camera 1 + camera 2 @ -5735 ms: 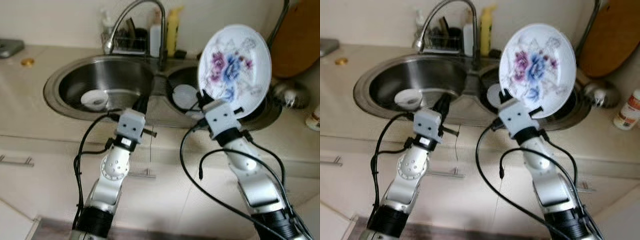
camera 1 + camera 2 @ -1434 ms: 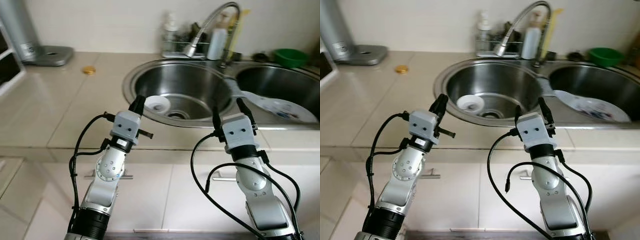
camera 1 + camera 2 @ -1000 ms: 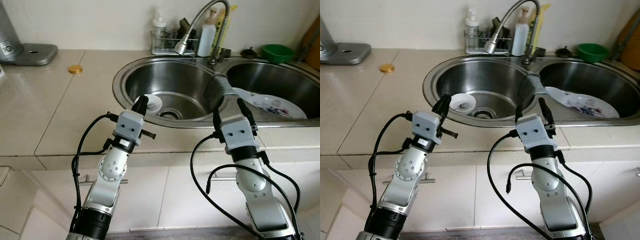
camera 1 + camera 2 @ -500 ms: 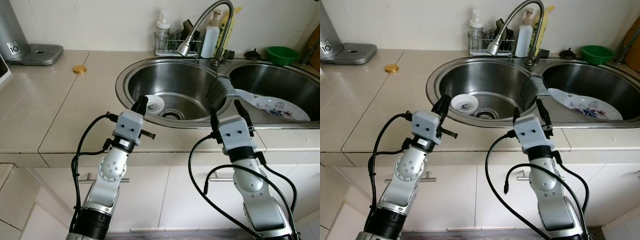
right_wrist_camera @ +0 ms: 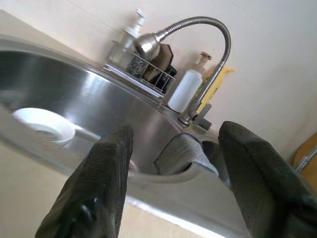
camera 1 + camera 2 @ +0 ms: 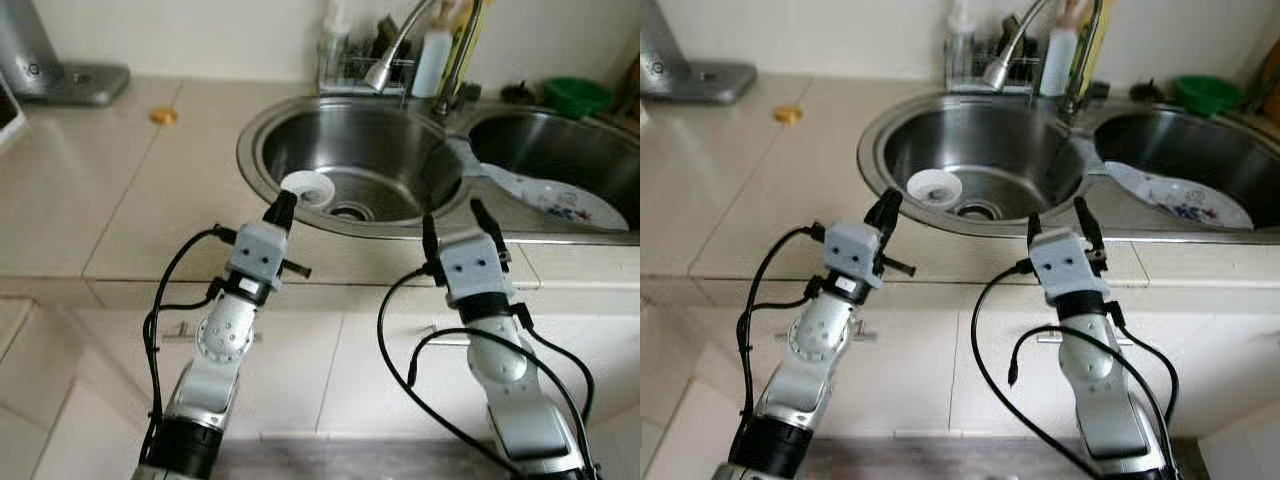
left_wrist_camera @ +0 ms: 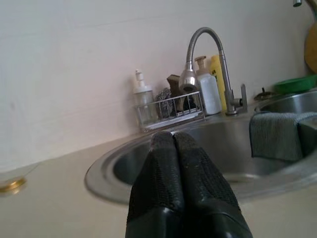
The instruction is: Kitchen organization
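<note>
Looking down at the double sink (image 6: pixel 250 160) and both our arms are moving at the counter's front edge with nothing in them. Our right gripper (image 6: pixel 455 222) has its fingers spread wide apart and empty; in its wrist view you can see clean through the gap to the gray cloth (image 5: pixel 185 153) draped over the divider between the basins. Our left gripper (image 6: pixel 283 207) has its two fingers pressed flat together, also holding nothing.

So what's left to tidy? The flowered plate (image 6: pixel 555 198) lies tilted in the right basin, ahead of the right gripper and off to its right, rim leaning up the basin wall. The small white dish (image 6: pixel 310 187) sits on the floor of the left basin, just ahead of the left gripper's tips and next to the drain.

The bit that matters, we reckon: the dish is almost straight ahead of the left gripper and lower down, so that arm is clearly nearer. It's round, so there's no long axis to line up with. But those fingers would need to open first, then come down over the rim. The right arm is the natural pick for the plate.
</note>
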{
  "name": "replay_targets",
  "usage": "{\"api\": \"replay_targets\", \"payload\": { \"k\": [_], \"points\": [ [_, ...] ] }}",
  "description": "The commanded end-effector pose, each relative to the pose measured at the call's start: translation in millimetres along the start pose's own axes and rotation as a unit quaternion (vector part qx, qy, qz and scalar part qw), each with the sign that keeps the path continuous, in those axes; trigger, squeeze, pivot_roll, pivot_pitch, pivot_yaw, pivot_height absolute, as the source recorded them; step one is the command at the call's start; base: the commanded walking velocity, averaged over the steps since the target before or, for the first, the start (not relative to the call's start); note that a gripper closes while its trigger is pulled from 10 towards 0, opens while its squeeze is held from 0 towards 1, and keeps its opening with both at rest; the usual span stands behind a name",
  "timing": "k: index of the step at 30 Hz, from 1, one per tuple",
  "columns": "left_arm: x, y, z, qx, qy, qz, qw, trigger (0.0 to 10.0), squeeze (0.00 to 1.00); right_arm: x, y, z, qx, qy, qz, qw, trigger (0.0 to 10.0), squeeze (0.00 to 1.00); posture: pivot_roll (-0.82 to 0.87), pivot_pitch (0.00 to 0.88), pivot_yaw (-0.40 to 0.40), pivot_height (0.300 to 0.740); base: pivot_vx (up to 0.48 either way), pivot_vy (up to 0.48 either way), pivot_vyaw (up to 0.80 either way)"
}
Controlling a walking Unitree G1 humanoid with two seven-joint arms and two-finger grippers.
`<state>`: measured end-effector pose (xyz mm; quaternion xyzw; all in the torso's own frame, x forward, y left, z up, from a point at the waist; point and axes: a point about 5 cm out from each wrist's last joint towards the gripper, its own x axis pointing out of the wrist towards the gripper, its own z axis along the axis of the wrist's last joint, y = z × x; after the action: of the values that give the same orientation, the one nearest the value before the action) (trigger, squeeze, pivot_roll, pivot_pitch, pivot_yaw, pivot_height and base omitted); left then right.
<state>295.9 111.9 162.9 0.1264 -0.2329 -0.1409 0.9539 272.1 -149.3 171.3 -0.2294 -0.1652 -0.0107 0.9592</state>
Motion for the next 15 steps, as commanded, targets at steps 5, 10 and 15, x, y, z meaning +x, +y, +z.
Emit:
{"api": "replay_targets", "payload": {
  "k": [5, 10, 15],
  "points": [
    [0.7, -1.6, 0.4, -0.003, 0.000, -0.006, 1.000, 10.0, 0.00, 0.7, -2.5, -0.7, 0.005, -0.001, -0.006, 1.000, 10.0, 0.00, -0.07, 0.000, -0.042, 0.740, -0.307, 0.000, 0.00],
    [1.0, -2.0, 0.5, -0.003, 0.000, -0.007, 1.000, 10.0, 0.00, 1.2, -3.2, -0.6, 0.007, -0.001, -0.008, 1.000, 10.0, 0.00, -0.07, 0.000, -0.041, 0.740, -0.304, 0.000, 0.00],
    [0.8, -2.1, 0.3, -0.003, 0.001, -0.006, 1.000, 10.0, 0.00, 1.0, -3.3, -0.8, 0.007, 0.000, -0.008, 1.000, 10.0, 0.00, -0.08, 0.000, -0.042, 0.740, -0.304, 0.000, 0.00]
  ]
}}
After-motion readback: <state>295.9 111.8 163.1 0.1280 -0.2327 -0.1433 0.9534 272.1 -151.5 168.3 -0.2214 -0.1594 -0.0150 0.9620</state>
